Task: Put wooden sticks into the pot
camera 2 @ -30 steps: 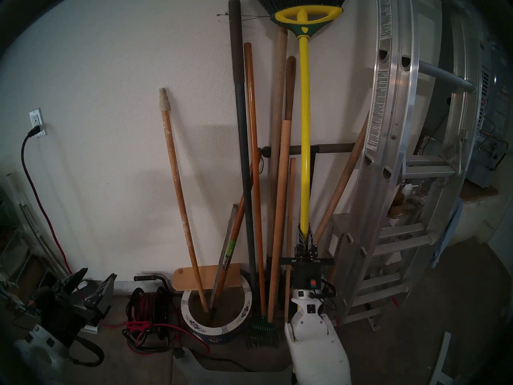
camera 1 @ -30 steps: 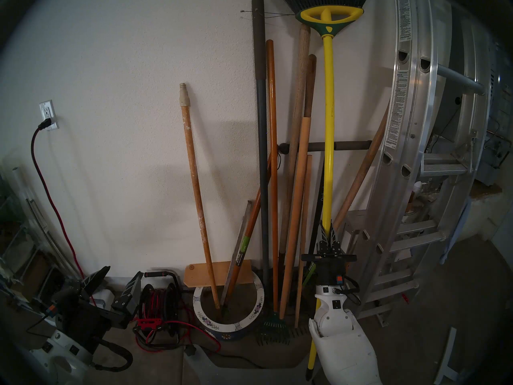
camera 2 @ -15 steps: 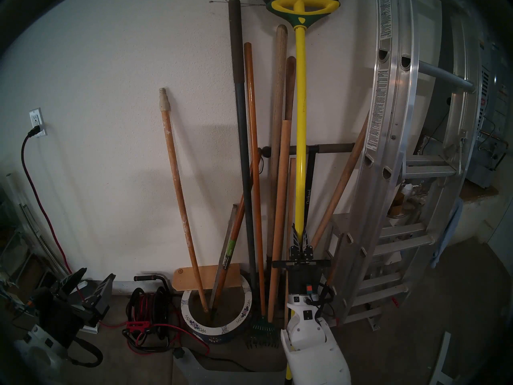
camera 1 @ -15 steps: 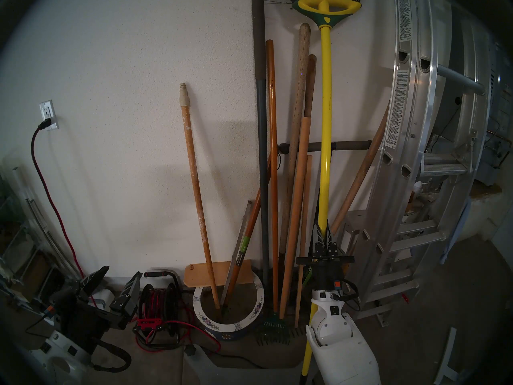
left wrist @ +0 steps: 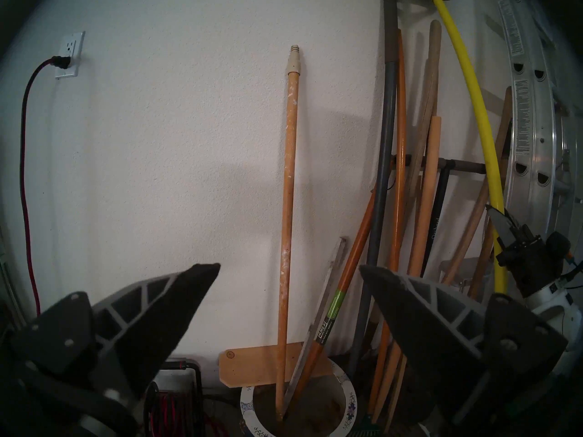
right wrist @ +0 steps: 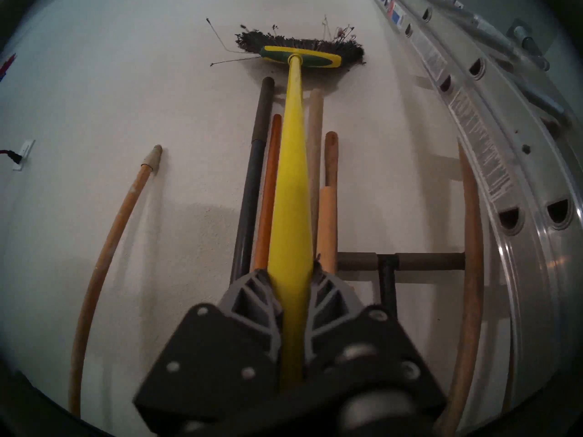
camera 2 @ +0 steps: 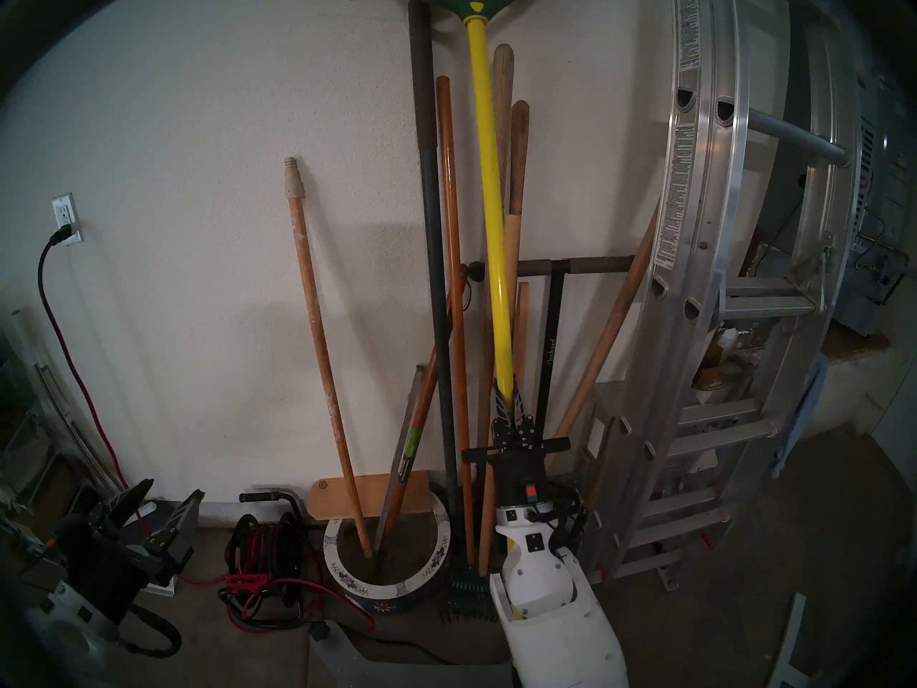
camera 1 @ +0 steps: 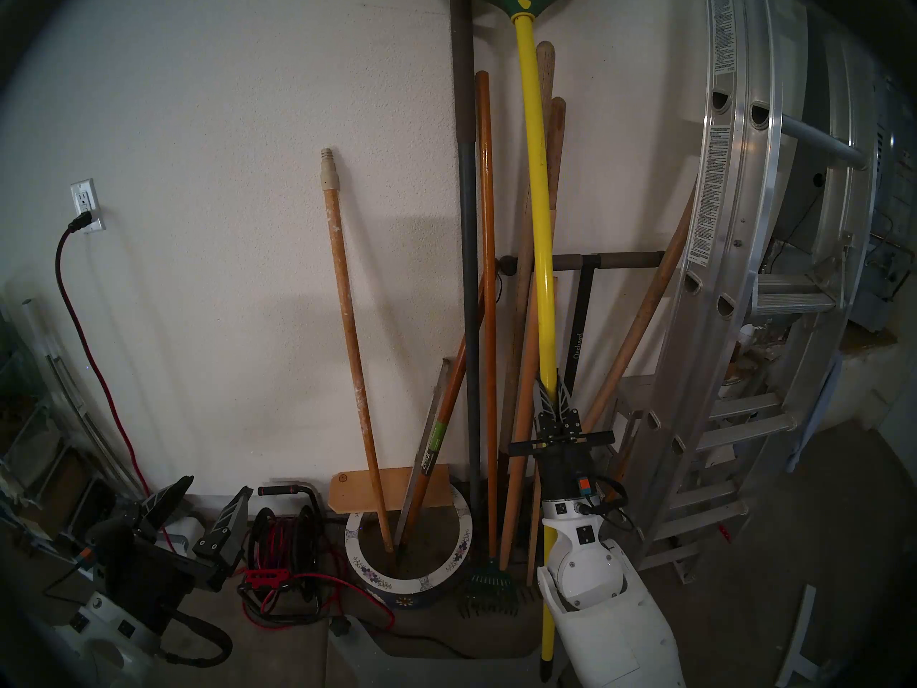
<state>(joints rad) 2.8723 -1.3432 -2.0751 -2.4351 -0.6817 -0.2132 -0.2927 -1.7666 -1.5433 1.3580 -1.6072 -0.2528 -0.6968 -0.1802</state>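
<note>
Yellow plastic-coated broom (camera 1: pixel 538 215) handle is sitting clenched between the jaws of the right gripper (camera 1: pixel 552 393), low on the shaft, with the bristle head up at the wall and the bottom end hanging near the floor beside the arm. Long, stiff and top-heavy, the broom is likely swinging easily around so low a grip; the smooth shaft may slip. The left gripper (camera 1: pixel 198 503) is waiting with jaws spread wide and empty. The pot (camera 1: pixel 459 548) is standing on the floor against the wall to the left, already holding a speckled pole (camera 1: pixel 350 334). Between broom and pot, a cluster of handles (camera 1: pixel 486 285) and a small rake (camera 1: pixel 489 585) are crowding the path; a ladder (camera 1: pixel 744 225) is leaning on the right.
</note>
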